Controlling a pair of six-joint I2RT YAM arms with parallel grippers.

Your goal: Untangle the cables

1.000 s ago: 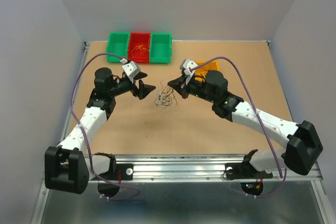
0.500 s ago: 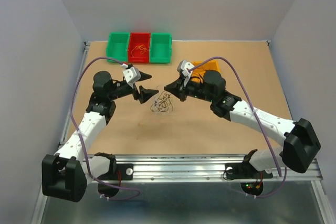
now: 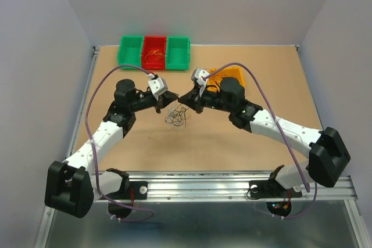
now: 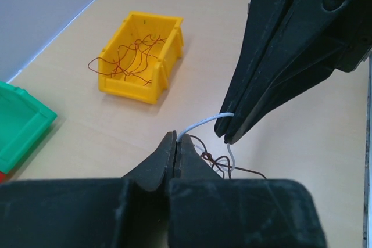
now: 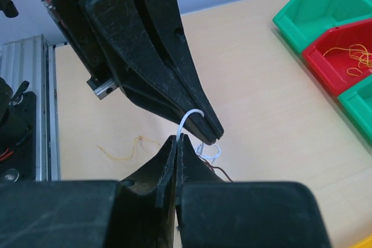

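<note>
A tangle of thin cables (image 3: pixel 176 116), white, reddish-brown and dark, hangs and lies at the table's middle. My left gripper (image 3: pixel 172 98) and right gripper (image 3: pixel 182 99) meet tip to tip just above it. In the left wrist view my left gripper (image 4: pixel 176 139) is shut on a white cable (image 4: pixel 203 121), which arcs across to the shut right gripper (image 4: pixel 228 135). A reddish-brown knot (image 4: pixel 209 158) dangles below. The right wrist view shows my right gripper (image 5: pixel 179 139) shut on the same white cable (image 5: pixel 187 119), with the left gripper (image 5: pixel 212 135) just beyond it.
A yellow bin (image 3: pixel 228 75) holding reddish wires sits behind the right arm. A row of green, red (image 3: pixel 154 52) and green bins stands at the back left; the red one holds orange-yellow wires. One loose yellow wire (image 5: pixel 125 148) lies on the table.
My left gripper has moved right to the right gripper's tip and shut on the white cable; it was open before. The right gripper has edged left and slightly to the front, staying shut.
</note>
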